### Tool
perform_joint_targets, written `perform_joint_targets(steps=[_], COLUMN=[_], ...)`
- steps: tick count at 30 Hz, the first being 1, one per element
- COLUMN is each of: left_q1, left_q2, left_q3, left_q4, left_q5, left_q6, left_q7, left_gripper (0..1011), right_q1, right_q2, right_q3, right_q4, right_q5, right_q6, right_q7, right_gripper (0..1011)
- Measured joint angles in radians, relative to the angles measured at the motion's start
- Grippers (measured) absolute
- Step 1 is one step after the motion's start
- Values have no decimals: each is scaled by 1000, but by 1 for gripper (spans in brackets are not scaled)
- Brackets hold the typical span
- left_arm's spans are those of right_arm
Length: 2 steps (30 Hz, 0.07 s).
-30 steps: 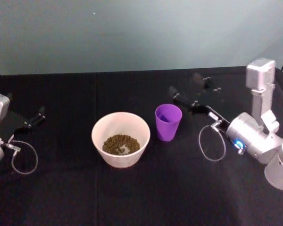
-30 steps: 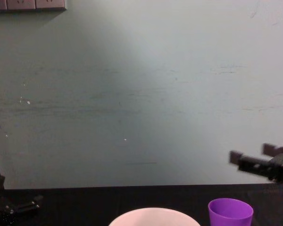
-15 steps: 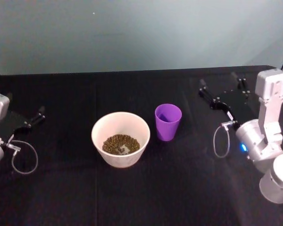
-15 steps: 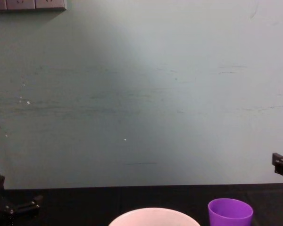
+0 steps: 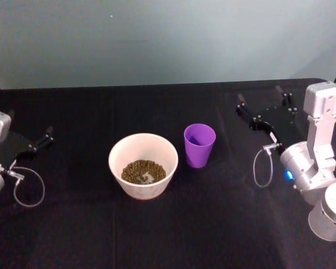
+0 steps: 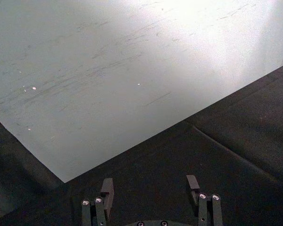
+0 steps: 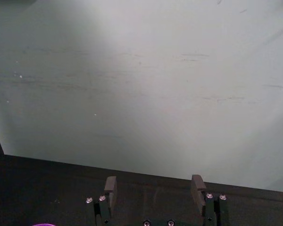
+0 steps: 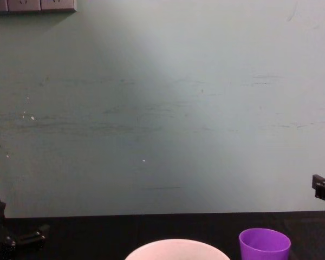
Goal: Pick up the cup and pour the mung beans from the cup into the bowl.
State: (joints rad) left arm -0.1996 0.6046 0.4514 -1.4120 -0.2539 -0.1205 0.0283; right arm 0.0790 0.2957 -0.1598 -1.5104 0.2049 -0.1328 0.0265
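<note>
Cup upright beside bowl, beans already in bowl

Cup (image 5: 200,144) stands upright on the black table (image 5: 157,224), just right of the bowl (image 5: 143,165), apart from it. Mung beans (image 5: 143,171) lie in the bowl's bottom. Right gripper (image 5: 263,109) hovers well right of the cup, fingers spread wide, holding nothing. Left gripper (image 5: 38,142) sits parked at the table's far left, fingers apart, empty.

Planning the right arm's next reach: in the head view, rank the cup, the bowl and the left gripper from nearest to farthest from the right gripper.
1. The cup, just left of the right gripper, upright.
2. The bowl, beyond the cup, holding the mung beans.
3. The left gripper, at the table's far left edge.
</note>
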Motion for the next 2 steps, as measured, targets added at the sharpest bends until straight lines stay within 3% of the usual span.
perform_joint_targets(steps=[2], left_q1=[0], left_q2=[0], left_q3=[0], left_q4=[0], left_q5=[0], left_q6=[0], left_q7=[0], left_gripper=[1000], right_q1=[0], right_q2=[0], right_q3=[0], right_q4=[-1], right_q5=[1], right_q6=[1], right_q7=[1], right_gripper=[1004])
